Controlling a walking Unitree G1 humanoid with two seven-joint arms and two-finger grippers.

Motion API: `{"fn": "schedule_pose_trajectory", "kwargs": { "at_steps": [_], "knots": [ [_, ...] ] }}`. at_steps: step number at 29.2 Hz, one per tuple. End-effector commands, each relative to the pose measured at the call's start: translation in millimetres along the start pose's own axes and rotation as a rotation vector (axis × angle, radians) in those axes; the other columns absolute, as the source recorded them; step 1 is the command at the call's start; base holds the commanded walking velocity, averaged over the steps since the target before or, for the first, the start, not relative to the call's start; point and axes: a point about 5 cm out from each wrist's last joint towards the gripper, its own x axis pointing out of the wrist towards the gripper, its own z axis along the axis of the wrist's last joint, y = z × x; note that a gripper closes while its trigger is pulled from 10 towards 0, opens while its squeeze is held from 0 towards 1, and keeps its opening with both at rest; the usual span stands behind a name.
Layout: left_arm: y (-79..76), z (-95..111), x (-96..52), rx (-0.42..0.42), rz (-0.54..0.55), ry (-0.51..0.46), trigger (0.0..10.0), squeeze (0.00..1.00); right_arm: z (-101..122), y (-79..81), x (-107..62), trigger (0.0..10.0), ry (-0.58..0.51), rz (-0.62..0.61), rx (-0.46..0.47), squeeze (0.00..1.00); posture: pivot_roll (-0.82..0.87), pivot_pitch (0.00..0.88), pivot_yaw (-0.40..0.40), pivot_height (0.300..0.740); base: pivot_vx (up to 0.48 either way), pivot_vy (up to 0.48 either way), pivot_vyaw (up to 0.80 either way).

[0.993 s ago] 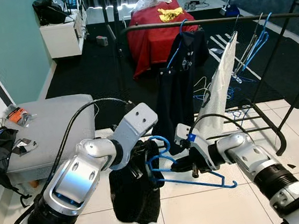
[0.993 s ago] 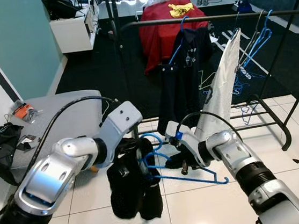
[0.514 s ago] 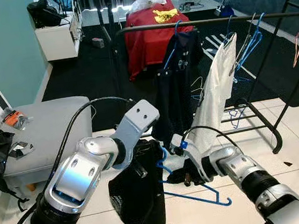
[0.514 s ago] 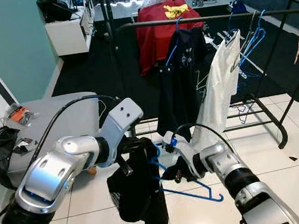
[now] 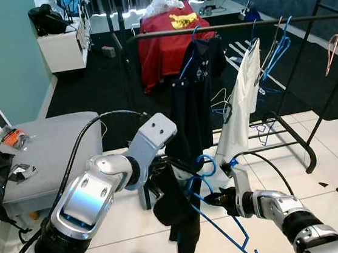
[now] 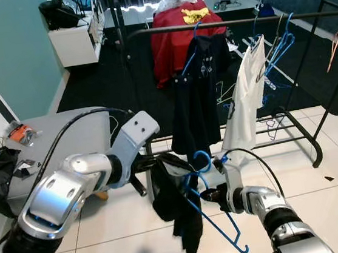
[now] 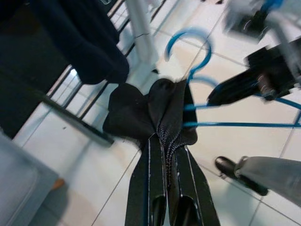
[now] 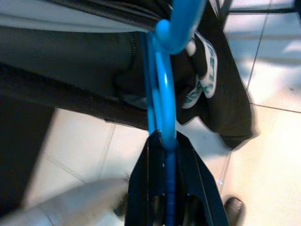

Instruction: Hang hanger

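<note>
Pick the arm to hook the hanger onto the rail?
Right. The right gripper is shut on the blue hanger, hook free. The left gripper only pinches the black garment, below the rail.

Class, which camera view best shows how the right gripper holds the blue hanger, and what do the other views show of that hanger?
The right wrist view: the right gripper is shut on the blue hanger, wire between its fingers. Both eye views show only part of the hanger, tilted, one end hidden by the black garment. The left wrist view shows its hook and part of its wire.
</note>
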Motion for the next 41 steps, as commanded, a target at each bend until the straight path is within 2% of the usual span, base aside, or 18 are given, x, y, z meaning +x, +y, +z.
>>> {"fn": "schedule_pose_trajectory", "kwargs": {
  "at_steps": [1, 3, 6, 13, 16, 17, 18, 19, 20, 25, 29, 32, 35, 37, 38, 39, 40, 41],
  "knots": [
    [16.1, 4, -7.6, 0.045, 0.105, -0.018, 10.0, 0.0, -7, -16.5, -8.1, 10.0, -0.109, -0.138, 0.259, 0.0, 0.02, 0.014, -0.024, 0.74, 0.0, 0.0, 0.0],
    [18.0, 1, -7.6, 0.053, 0.117, -0.005, 10.0, 0.0, -4, -16.2, -7.8, 10.0, -0.147, -0.133, 0.334, 0.0, 0.02, 0.015, -0.025, 0.74, 0.0, 0.0, 0.0],
    [28.2, -7, -4.7, 0.084, 0.161, 0.036, 10.0, 0.0, -8, 5.1, -3.9, 10.0, -0.064, 0.057, 0.275, 0.0, 0.01, 0.03, -0.027, 0.74, 0.0, 0.0, 0.0],
    [38.7, -16, -0.5, 0.126, 0.199, 0.09, 10.0, 0.0, -18, 8.3, -14.1, 10.0, -0.021, 0.081, 0.231, 0.0, -0.01, 0.036, -0.011, 0.74, 0.0, 0.0, 0.0],
    [45.9, -29, 2.6, 0.169, 0.21, 0.153, 10.0, 0.0, -33, 0.9, -33.0, 10.0, 0.131, 0.037, -0.045, 0.0, -0.02, 0.041, 0.0, 0.74, 0.0, 0.0, 0.0],
    [45.9, -29, 2.6, 0.169, 0.21, 0.153, 10.0, 0.0, -33, 0.9, -33.0, 10.0, 0.131, 0.037, -0.045, 0.0, -0.02, 0.041, 0.0, 0.74, 0.0, 0.0, 0.0],
    [47.6, -34, 3.1, 0.195, 0.205, 0.184, 10.0, 0.0, -40, -1.6, -40.1, 10.0, 0.217, 0.036, -0.188, 0.0, -0.02, 0.042, 0.001, 0.74, 0.0, 0.0, 0.0],
    [47.6, -34, 3.1, 0.195, 0.205, 0.184, 10.0, 0.0, -40, -1.6, -40.1, 10.0, 0.217, 0.036, -0.188, 0.0, -0.02, 0.042, 0.001, 0.74, 0.0, 0.0, 0.0],
    [48.0, -41, 3.1, 0.219, 0.186, 0.214, 10.0, 0.0, -44, -1.1, -47.3, 10.0, 0.283, 0.074, -0.285, 0.0, -0.02, 0.042, 0.0, 0.74, 0.0, 0.0, 0.0],
    [47.2, -50, -0.3, 0.241, 0.141, 0.252, 10.0, 0.0, -43, -2.9, -59.1, 10.0, 0.367, 0.124, -0.347, 0.0, -0.01, 0.041, -0.007, 0.74, 0.0, 0.0, 0.0],
    [48.1, -53, -3.9, 0.255, 0.132, 0.268, 10.0, 0.0, -42, -9.3, -65.7, 10.0, 0.421, 0.121, -0.367, 0.0, -0.01, 0.041, -0.017, 0.74, 0.0, 0.0, 0.0],
    [53.9, -56, -11.9, 0.278, 0.135, 0.285, 10.0, 0.0, -34, -27.5, -78.1, 10.0, 0.483, 0.04, -0.375, 0.0, 0.0, 0.039, -0.024, 0.74, 0.0, 0.0, 0.0],
    [54.5, -56, -12.2, 0.28, 0.135, 0.285, 10.0, 0.0, -33, -28.1, -79.0, 10.0, 0.483, 0.034, -0.375, 0.0, 0.0, 0.039, -0.024, 0.74, 0.0, 0.0, 0.0],
    [53.3, -43, -18.1, 0.27, 0.123, 0.229, 10.0, 0.0, -15, -49.3, -73.8, 10.0, 0.281, -0.179, -0.235, 0.0, 0.01, 0.038, -0.022, 0.74, 0.0, 0.0, 0.0],
    [53.3, -43, -18.1, 0.27, 0.123, 0.229, 10.0, 0.0, -15, -49.3, -73.8, 10.0, 0.281, -0.179, -0.235, 0.0, 0.01, 0.038, -0.022, 0.74, 0.0, 0.0, 0.0],
    [52.1, -36, -21.6, 0.258, 0.113, 0.197, 10.0, 0.0, -7, -54.2, -70.4, 10.0, 0.167, -0.244, -0.128, 0.0, 0.01, 0.038, -0.021, 0.74, 0.0, 0.0, 0.0],
    [52.1, -36, -21.6, 0.258, 0.113, 0.197, 10.0, 0.0, -7, -54.2, -70.4, 10.0, 0.167, -0.244, -0.128, 0.0, 0.01, 0.038, -0.021, 0.74, 0.0, 0.0, 0.0],
    [51.2, -31, -24.4, 0.253, 0.106, 0.172, 10.0, 0.0, 1, -54.9, -66.6, 10.0, 0.061, -0.272, -0.031, 0.0, 0.02, 0.039, -0.023, 0.74, 0.0, 0.0, 0.0]
  ]
}}
